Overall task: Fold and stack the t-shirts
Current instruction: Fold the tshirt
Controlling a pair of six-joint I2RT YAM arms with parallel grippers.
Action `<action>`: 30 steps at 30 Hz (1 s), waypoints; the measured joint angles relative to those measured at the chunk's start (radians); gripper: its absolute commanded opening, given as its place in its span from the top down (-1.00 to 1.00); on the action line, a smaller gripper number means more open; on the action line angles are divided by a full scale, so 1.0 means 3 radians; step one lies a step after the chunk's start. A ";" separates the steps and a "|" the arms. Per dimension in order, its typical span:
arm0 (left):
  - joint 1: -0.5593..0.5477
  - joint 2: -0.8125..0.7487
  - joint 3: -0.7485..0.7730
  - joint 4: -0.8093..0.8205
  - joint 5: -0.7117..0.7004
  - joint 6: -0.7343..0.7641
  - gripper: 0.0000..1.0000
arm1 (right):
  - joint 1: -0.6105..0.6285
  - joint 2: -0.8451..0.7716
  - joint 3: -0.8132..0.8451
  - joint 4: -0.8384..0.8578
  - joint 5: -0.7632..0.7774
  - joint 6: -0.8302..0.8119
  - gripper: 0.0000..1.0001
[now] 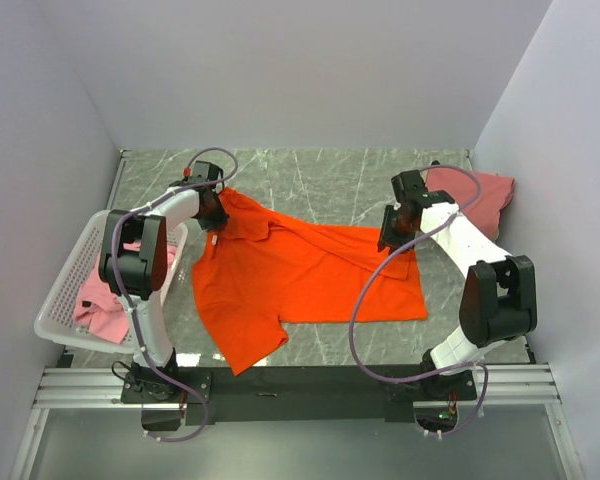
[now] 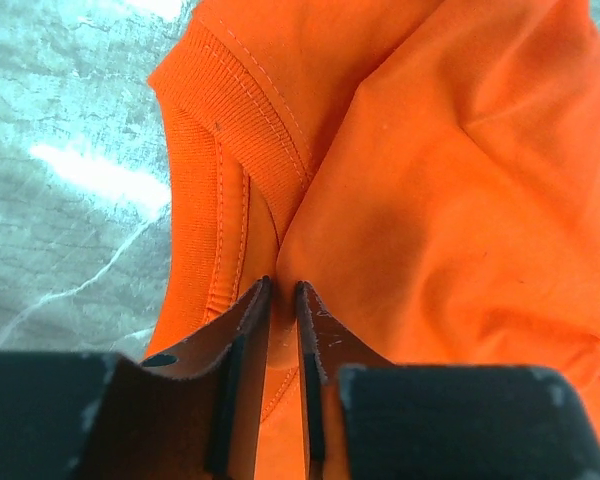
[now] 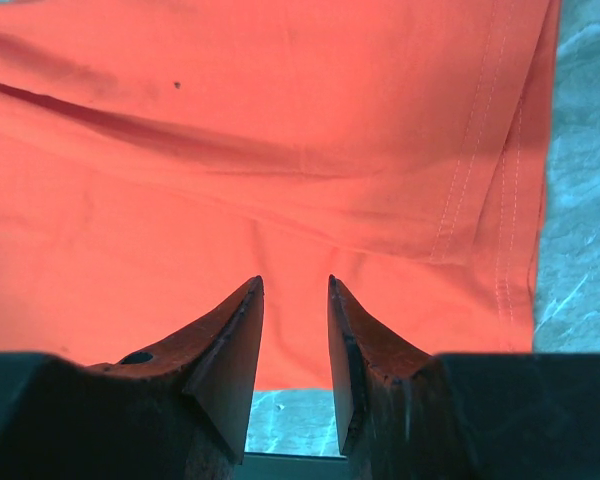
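- A white basket [image 1: 62, 295] sat at the table's [image 1: 360, 185] left edge, with a pink shirt [image 1: 102, 312] bunched inside it.
- The left gripper [image 2: 282, 286] was down on the orange shirt's [image 1: 280, 280] far left corner, just beside the ribbed collar [image 2: 215, 110]. Its jaws were drawn almost together, with a ridge of orange cloth between them, not yet pinched.
- The orange shirt lay spread across the middle of the table between the two arms, one sleeve pointing to the near edge.
- The right gripper [image 3: 295, 282] was at the shirt's far right corner, near the stitched hem [image 3: 500, 200]. Its jaws stood part-way apart over the cloth, with nothing clearly in them.
- A salmon shirt [image 1: 485, 195] lay in the far right corner, well apart from the orange one.
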 measured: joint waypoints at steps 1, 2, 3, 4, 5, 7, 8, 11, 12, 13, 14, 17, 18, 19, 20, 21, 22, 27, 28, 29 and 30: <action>0.0000 -0.0009 0.0001 -0.0004 0.0001 0.0000 0.51 | 0.0000 0.0000 -0.0015 0.0001 -0.0001 0.0001 0.21; 0.0000 -0.0017 0.0001 -0.0009 0.0001 0.0000 0.51 | 0.0000 0.0000 -0.0033 0.0001 -0.0001 0.0000 0.21; 0.0000 -0.0020 0.0001 -0.0011 0.0001 0.0000 0.53 | 0.0000 0.0000 -0.0045 0.0003 -0.0001 0.0000 0.21; 0.0000 -0.0022 0.0001 -0.0011 0.0001 0.0000 0.54 | 0.0001 -0.0001 -0.0057 0.0008 -0.0001 0.0001 0.21; 0.0000 -0.0023 0.0001 -0.0011 0.0001 0.0000 0.56 | 0.0001 -0.0003 -0.0067 0.0009 -0.0001 0.0000 0.21; 0.0000 -0.0023 0.0001 -0.0013 0.0003 0.0001 0.67 | 0.0001 -0.0004 -0.0078 0.0009 0.0000 0.0000 0.21; 0.0000 -0.0025 0.0001 -0.0014 0.0003 -0.0001 0.74 | 0.0001 -0.0005 -0.0078 0.0011 -0.0001 0.0000 0.21; 0.0000 -0.0028 0.0001 -0.0019 0.0001 0.0005 0.90 | 0.0001 -0.0024 -0.0079 0.0017 0.0000 0.0000 0.21; 0.0000 -0.0032 0.0001 -0.0022 0.0003 0.0013 0.97 | 0.0001 -0.0033 -0.0083 0.0020 0.0000 0.0000 0.21; 0.0000 -0.0036 0.0001 -0.0023 0.0003 0.0017 0.99 | 0.0001 -0.0041 -0.0089 0.0025 -0.0001 0.0000 0.21; 0.0000 -0.0039 0.0001 -0.0024 0.0003 0.0024 0.99 | 0.0001 -0.0055 -0.0104 0.0034 -0.0001 0.0000 0.21; 0.0000 -0.0052 0.0001 -0.0037 0.0004 0.0027 0.99 | 0.0001 -0.0067 -0.0132 0.0041 -0.0001 0.0000 0.21; 0.0000 -0.0062 0.0001 -0.0052 0.0004 0.0027 0.99 | 0.0001 -0.0069 -0.0136 0.0041 -0.0001 0.0000 0.21; 0.0000 -0.0079 0.0001 -0.0066 0.0005 0.0027 0.99 | 0.0001 -0.0071 -0.0140 0.0045 0.0000 0.0000 0.21; 0.0000 -0.0098 0.0001 -0.0079 0.0006 0.0027 0.99 | 0.0006 -0.0075 -0.0145 0.0047 0.0000 0.0000 0.21; 0.0000 -0.0146 0.0001 -0.0098 0.0009 0.0027 0.99 | 0.0006 -0.0088 -0.0158 0.0048 0.0000 0.0000 0.21; 0.0000 -0.0183 0.0001 -0.0108 0.0017 0.0027 0.99 | 0.0008 -0.0089 -0.0165 0.0048 0.0000 0.0000 0.21; 0.0000 -0.0374 -0.0014 -0.0159 0.0066 0.0027 0.99 | 0.0008 -0.0089 -0.0186 0.0065 0.0000 0.0000 0.20; 0.0000 -0.0412 -0.0036 -0.0154 0.0076 0.0027 0.99 | 0.0008 -0.0089 -0.0186 0.0070 0.0000 0.0000 0.21; 0.0000 -0.0458 -0.0067 -0.0159 0.0092 0.0027 0.99 | 0.0008 -0.0089 -0.0186 0.0074 0.0000 0.0000 0.21; 0.0000 -0.0500 -0.0108 -0.0163 0.0099 0.0027 0.99 | 0.0011 -0.0089 -0.0187 0.0074 0.0000 0.0000 0.21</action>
